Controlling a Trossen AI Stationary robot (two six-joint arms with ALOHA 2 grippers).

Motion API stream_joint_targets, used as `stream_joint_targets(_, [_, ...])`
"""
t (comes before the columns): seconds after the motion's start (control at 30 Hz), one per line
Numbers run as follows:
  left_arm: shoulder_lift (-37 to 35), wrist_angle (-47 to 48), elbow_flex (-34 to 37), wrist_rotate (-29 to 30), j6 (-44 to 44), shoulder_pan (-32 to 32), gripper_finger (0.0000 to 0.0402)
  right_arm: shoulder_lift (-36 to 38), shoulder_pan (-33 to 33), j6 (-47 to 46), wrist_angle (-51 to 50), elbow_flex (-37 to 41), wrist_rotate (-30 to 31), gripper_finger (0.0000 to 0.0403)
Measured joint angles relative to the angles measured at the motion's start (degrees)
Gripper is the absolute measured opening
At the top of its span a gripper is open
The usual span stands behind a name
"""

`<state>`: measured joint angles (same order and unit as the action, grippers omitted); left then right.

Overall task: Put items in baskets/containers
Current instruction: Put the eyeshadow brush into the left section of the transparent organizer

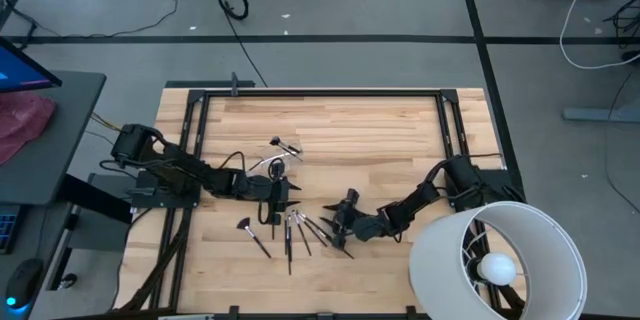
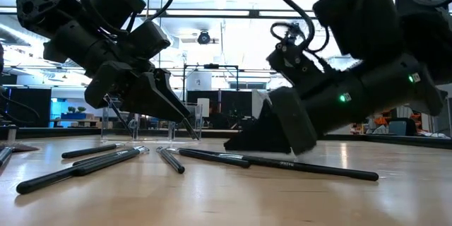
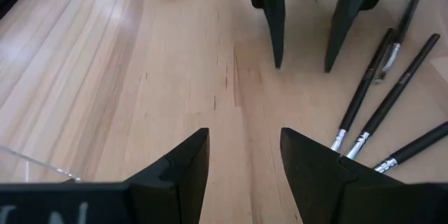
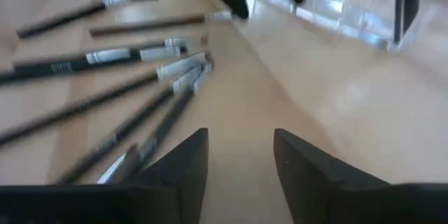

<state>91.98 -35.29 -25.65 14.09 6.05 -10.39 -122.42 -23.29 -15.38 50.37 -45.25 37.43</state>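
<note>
Several thin dark makeup brushes (image 1: pixel 295 232) lie flat and fanned out on the wooden table near its front middle; they also show in the wrist views (image 3: pixel 378 105) (image 4: pixel 140 56) and in the low view (image 2: pixel 106 159). A clear plastic container (image 1: pixel 284 148) stands farther back, its glinting walls (image 4: pixel 336 10) just behind my left gripper. My left gripper (image 3: pixel 245 147) hangs open above bare wood at the brushes' left, slanting down. My right gripper (image 4: pixel 241 147) faces it from the right, open and low over the table beside the brushes, with nothing between its fingers.
A big white lamp shade (image 1: pixel 497 260) fills the table's near right corner over the right arm's base. A black metal frame (image 1: pixel 320 91) runs along the table's far edge and sides. Bare wood (image 1: pixel 370 140) lies in the far middle.
</note>
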Motion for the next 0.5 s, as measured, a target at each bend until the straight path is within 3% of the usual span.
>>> stream_joint_targets(0.13, [0.0,0.1,0.0,0.0,-1.0,0.0,0.0181,1.3,-0.2,1.3,3.4,-0.1,-0.9,0.0166])
stream_joint_targets(0.23, [0.0,0.1,0.0,0.0,-1.1,0.0,0.0181,1.1,-0.2,1.2,2.9,0.0,-5.1,0.0166])
stream_joint_targets(0.5, [0.0,0.1,0.0,0.0,-1.0,0.0,0.0181,1.2,-0.2,-0.6,-0.7,-0.1,-9.7,0.0166])
